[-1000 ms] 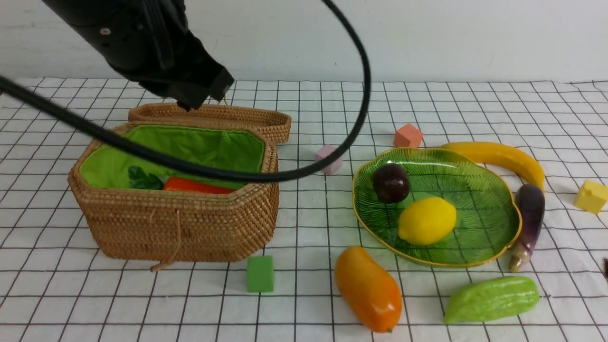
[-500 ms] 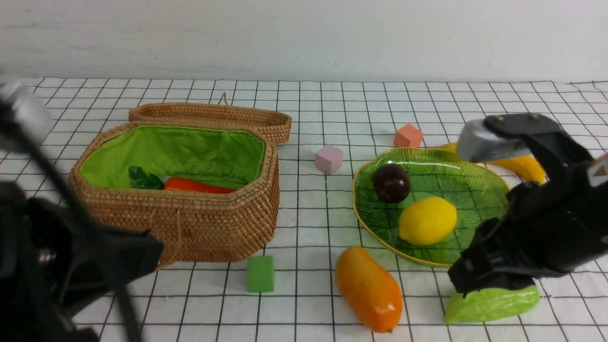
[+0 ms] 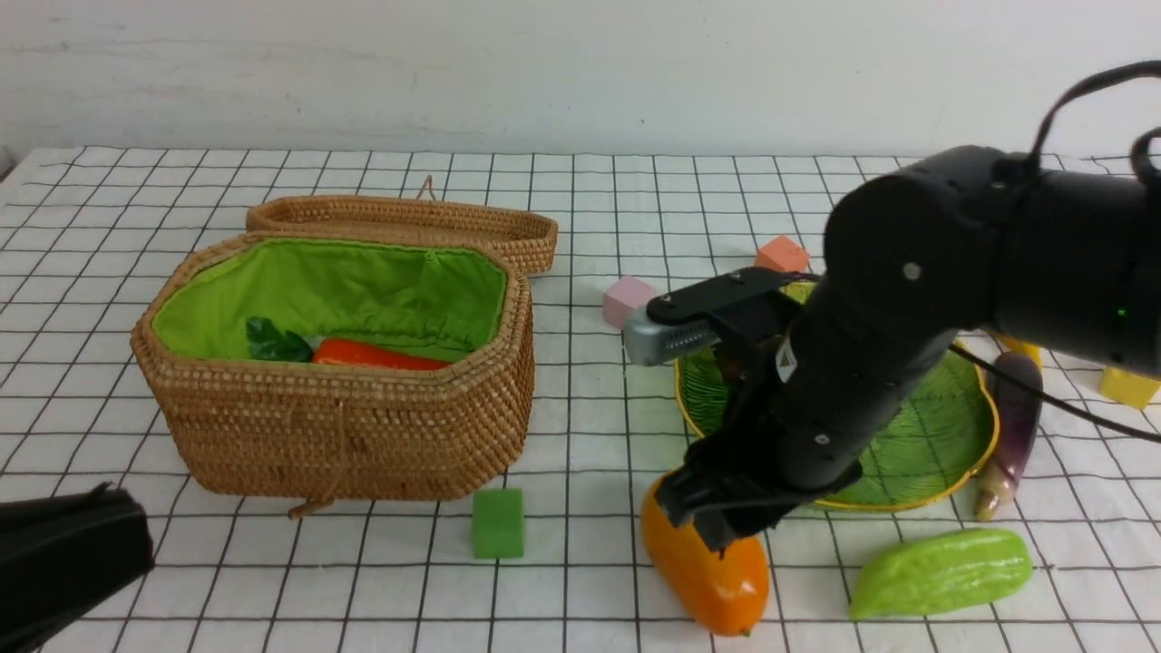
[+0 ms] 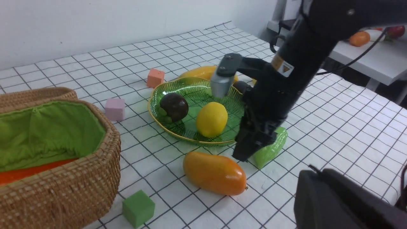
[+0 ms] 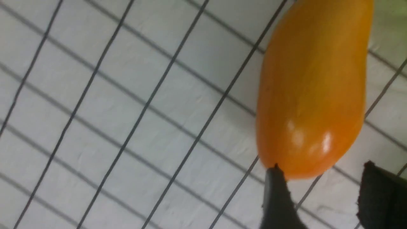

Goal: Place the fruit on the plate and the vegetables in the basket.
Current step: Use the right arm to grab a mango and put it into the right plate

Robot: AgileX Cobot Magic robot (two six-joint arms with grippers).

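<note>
Hovering over the orange mango (image 3: pixel 712 585), the right gripper (image 3: pixel 721 535) has its fingers (image 5: pixel 276 203) apart w/ nothing btwn them; in the right wrist view the mango's rounded end sits just ahead of the tips, not touching, can't tell how far below them. Mango lies on the checked cloth (image 3: pixel 580 181) just in front of the green leaf plate (image 3: pixel 934 426), not on it. The left gripper (image 4: pixel 343 200) is held high at the robot's left by the near table edge, jaws together. Progress approx 3 of 7: lemon (image 4: pixel 211 119) & mangosteen (image 4: pixel 174 106) sit on the plate, so 2 of 4 fruits done; the carrot (image 3: pixel 376 355) lies inside the wicker basket (image 3: pixel 345 426), lid (image 3: pixel 408 222) open behind it, so 1 of 3 veg done. Left to do: mango, then the banana (image 4: pixel 197 73) on the cloth by the plate's far rim; the purple eggplant (image 3: pixel 1011 408) just beside the plate's right rim & the bumpy green gourd (image 3: pixel 943 571) in front of it both need the basket, well apart to the left. Step in hand looks like the mango pick. Green cube (image 3: pixel 497 521), pink cube (image 3: pixel 626 299), orange cube (image 3: pixel 780 254) & yellow cube (image 3: pixel 1129 385) are clutter, not part of the job
</note>
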